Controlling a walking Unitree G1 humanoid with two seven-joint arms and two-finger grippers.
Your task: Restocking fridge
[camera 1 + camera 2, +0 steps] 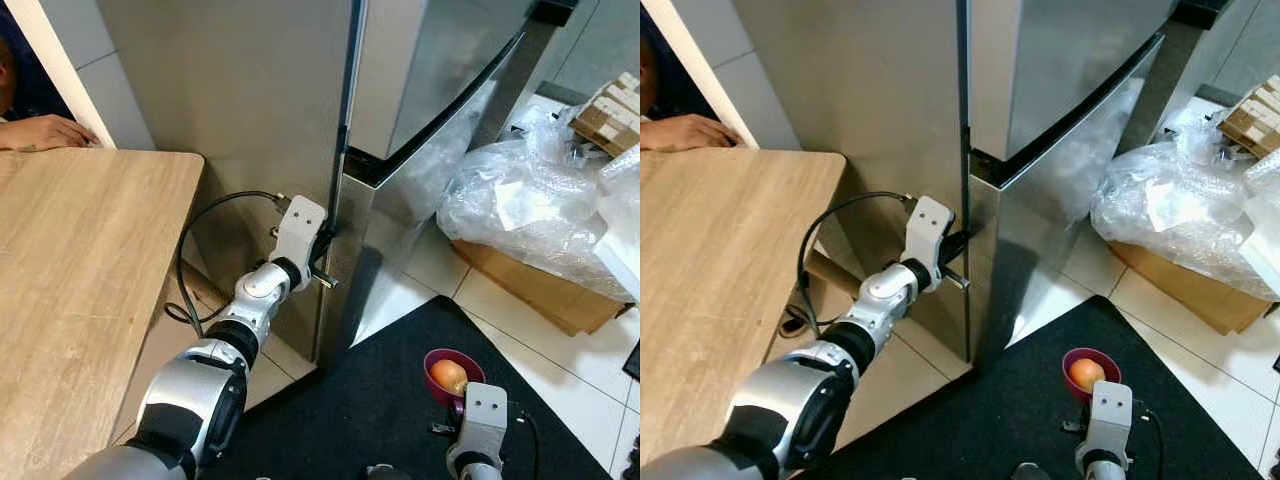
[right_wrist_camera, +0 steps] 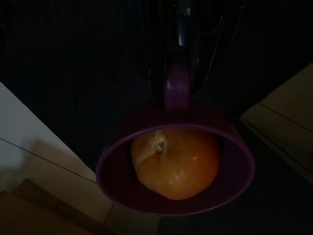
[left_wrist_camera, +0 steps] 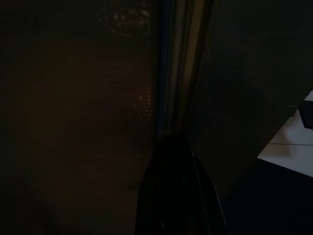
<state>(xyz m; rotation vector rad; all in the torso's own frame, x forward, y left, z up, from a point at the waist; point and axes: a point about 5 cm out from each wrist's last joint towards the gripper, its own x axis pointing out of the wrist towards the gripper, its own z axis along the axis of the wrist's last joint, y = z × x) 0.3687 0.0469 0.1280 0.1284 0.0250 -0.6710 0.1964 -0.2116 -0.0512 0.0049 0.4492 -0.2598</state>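
Steel fridge [image 1: 440, 80] shut; your left tool [image 1: 325, 262], fingers together, wedged at door seam. Right tool [image 1: 1087, 402] clamps purple bowl [image 1: 1090, 373] with orange [image 1: 1086, 373]. Next: pry door open.

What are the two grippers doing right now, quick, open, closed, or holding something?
Left gripper: at the fridge door edge, shut.
Right gripper: shut on the handle of the purple cup, which holds an orange.

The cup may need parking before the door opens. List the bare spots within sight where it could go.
The wooden table is bare from its corner back toward a person's hand. The black mat is bare between the fridge and the purple cup. Crowded: plastic wrap over the cardboard box.
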